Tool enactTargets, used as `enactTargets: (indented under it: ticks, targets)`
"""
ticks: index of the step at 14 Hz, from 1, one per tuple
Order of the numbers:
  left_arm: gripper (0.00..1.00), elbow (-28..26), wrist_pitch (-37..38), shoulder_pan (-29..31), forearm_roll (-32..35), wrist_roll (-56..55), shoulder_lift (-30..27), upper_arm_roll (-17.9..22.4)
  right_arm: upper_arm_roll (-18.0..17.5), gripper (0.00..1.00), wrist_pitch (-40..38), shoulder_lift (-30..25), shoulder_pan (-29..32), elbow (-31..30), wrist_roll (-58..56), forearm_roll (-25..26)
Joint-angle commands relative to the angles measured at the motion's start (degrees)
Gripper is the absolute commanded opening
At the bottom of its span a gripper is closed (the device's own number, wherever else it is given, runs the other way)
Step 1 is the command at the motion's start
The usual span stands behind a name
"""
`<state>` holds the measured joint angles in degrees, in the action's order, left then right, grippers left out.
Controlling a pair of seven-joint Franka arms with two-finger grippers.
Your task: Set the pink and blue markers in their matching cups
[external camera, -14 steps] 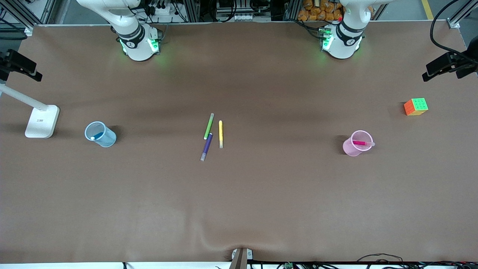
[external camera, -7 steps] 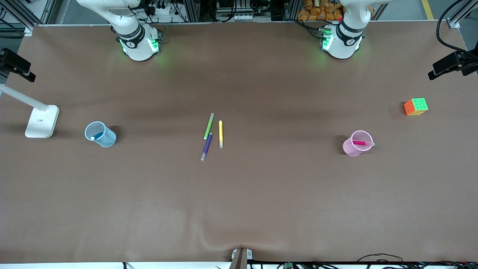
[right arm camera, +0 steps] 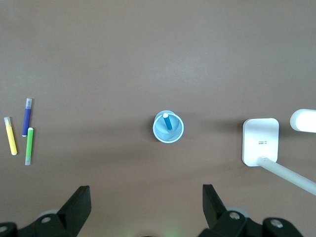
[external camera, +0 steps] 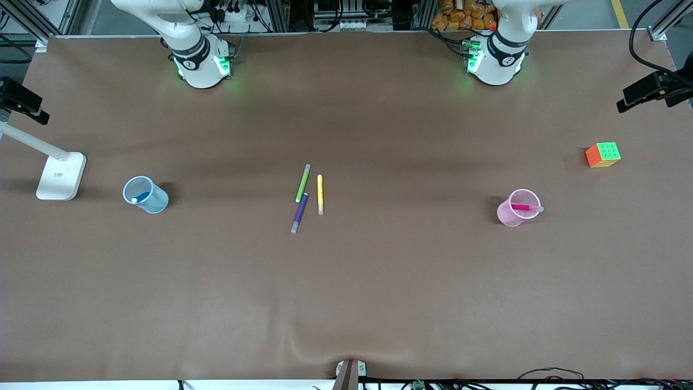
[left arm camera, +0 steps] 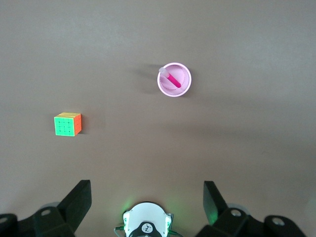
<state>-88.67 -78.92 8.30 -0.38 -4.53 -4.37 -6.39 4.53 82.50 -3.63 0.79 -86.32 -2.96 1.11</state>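
On table: 2 cups (external camera: 145, 195), 2 markers (external camera: 524, 207) inside, 3 pens (external camera: 299, 212) loose.

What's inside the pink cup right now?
The pink marker stands slanted in the pink cup, pale end poking past the rim. Its lower tip is hidden by the cup wall in the front view; nothing else shows inside.

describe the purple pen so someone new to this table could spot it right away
Look at the middle of the brown table, where three pens lie loose between the two cups. The purple pen is the one nearest the front camera, its upper tip meeting the green pen, with the yellow pen beside. It is the darkest.
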Motion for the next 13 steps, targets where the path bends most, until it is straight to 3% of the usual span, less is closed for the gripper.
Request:
enactTargets:
  ticks: [1, 13]
  targets:
    - [1.00, -0.45, -0.18, 0.40, 0.03, 1.01, -1.52, -0.64, -0.04, 1.00, -0.59, 0.82, 1.22, 1.68, 0.06, -1.46]
    - [1.00, 0.25, -0.89, 0.31, 0.82, 2.42, -0.65, -2.31, -0.13, 1.00, -0.50, 1.96, 1.67, 2.82, -0.20, -2.52]
